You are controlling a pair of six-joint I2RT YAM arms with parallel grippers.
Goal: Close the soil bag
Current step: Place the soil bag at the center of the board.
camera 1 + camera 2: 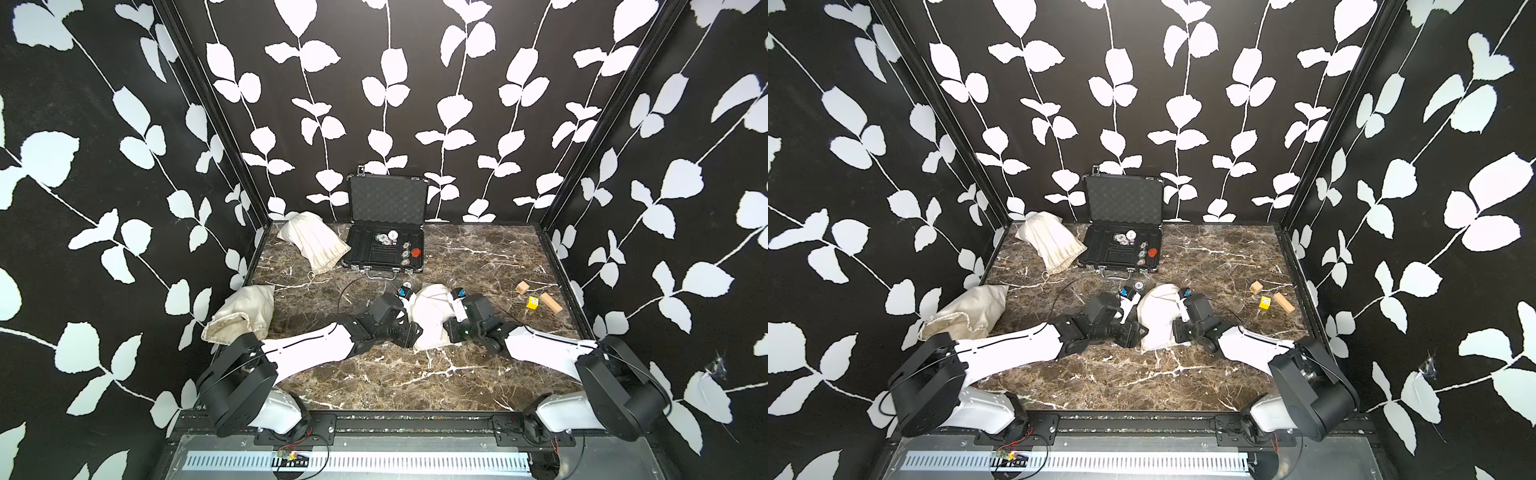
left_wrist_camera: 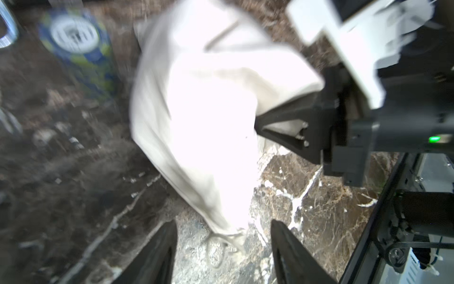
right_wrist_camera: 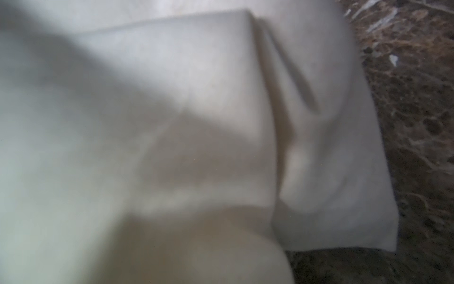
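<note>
The soil bag [image 1: 430, 316] [image 1: 1156, 320] is a white cloth sack lying mid-table between both arms. My left gripper [image 1: 417, 336] [image 2: 223, 222] sits at the bag's near end, open. The gathered corner and a loose loop of drawstring [image 2: 216, 248] lie on the marble between its black fingers [image 2: 157, 250], touching neither. My right gripper [image 2: 260, 123] comes in from the other side, its black fingers pinched into the bag's cloth. In the right wrist view the bag [image 3: 172, 98] fills the frame and hides that gripper's jaws.
Two more cloth bags [image 1: 245, 311] [image 1: 313, 241] lie at the left. An open black case [image 1: 386, 245] with poker chips stands at the back. A stack of chips stands just behind the bag. Wooden blocks [image 1: 550, 301] and a yellow die [image 1: 532, 302] sit right.
</note>
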